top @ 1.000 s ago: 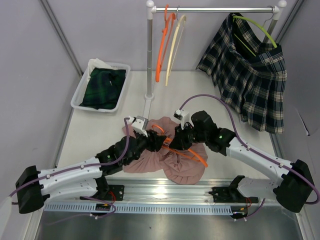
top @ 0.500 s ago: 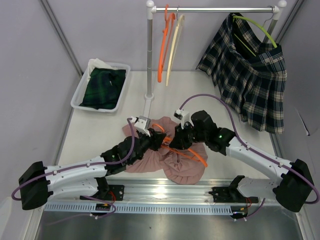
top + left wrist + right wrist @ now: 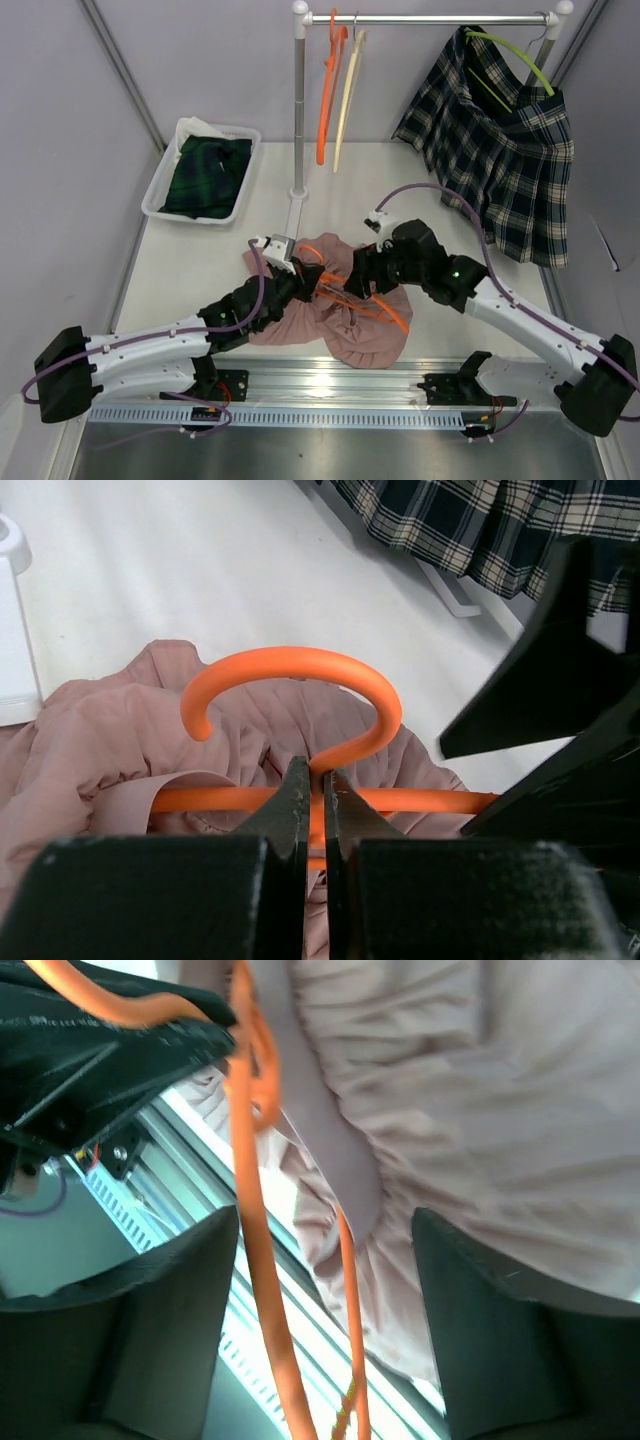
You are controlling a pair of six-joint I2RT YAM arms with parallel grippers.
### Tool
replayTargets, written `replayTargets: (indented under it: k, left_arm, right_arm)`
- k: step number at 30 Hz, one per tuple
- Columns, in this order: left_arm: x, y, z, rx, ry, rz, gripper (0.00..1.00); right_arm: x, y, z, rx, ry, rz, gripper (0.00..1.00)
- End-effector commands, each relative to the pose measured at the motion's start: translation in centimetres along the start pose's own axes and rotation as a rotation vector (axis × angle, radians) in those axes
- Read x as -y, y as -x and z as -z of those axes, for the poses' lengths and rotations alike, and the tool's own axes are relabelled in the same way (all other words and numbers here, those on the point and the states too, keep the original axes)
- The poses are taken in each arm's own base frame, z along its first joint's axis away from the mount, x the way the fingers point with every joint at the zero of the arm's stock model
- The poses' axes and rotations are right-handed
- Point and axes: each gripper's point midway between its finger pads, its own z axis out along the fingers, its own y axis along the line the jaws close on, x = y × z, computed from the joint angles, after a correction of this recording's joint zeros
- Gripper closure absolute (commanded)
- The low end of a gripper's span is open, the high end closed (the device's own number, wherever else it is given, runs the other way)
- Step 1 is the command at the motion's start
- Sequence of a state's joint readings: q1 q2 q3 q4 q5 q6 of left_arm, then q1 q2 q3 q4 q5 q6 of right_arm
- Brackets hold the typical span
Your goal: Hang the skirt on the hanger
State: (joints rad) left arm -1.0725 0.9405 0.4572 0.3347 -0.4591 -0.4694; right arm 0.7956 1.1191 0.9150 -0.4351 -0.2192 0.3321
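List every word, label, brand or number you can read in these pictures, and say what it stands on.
None. No words, numbers or logos can be read on the orange hanger, the pink skirt, the plaid skirt or the white bin.

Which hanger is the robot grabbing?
The orange plastic hanger lying on the pink skirt, pinched at its neck by the left gripper. The others hang on the rail.

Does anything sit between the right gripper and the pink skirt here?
Only the orange hanger: its wire runs between the fingers of the open right gripper, across the pink skirt. The left gripper, shut on the hanger's neck, sits close alongside.
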Motion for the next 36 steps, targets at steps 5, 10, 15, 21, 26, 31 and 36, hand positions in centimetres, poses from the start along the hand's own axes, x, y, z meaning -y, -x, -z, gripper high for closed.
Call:
replayTargets:
  k: [5, 10, 15, 21, 26, 31, 36]
  left_arm:
    - [-1.5, 1.8, 0.1, 0.081, 0.077, 0.022, 1.00]
    - [-1.5, 2.3, 0.4, 0.105, 0.065, 0.035, 1.00]
    - [-1.3, 2.7, 0.9, 0.127, 0.035, 0.050, 1.00]
    - [-1.1, 3.1, 1.0, 0.135, 0.021, 0.054, 1.00]
    - [-1.0, 2.9, 0.9, 0.134, 0.014, 0.060, 1.00]
    - [-0.9, 3.1, 1.0, 0.139, 0.009, 0.063, 1.00]
    - [-1.1, 3.0, 1.3, 0.135, 0.010, 0.060, 1.00]
  right_arm:
    - [4.7, 2.4, 6.6, 0.199, -0.234, -0.233, 0.25]
    - [7.2, -1.0, 5.7, 0.128, -0.231, -0.378, 0.48]
    - [6.7, -1.8, 4.2, 0.142, -0.137, -0.435, 0.52]
    - [3.8, -2.2, 2.0, 0.097, 0.011, -0.409, 0.51]
    - [1.5, -3.2, -0.4, 0.047, 0.073, -0.394, 0.52]
    - [1.2, -4.8, -2.1, 0.006, 0.076, -0.410, 0.56]
    - [1.1, -5.4, -2.6, -0.006, 0.078, -0.403, 0.57]
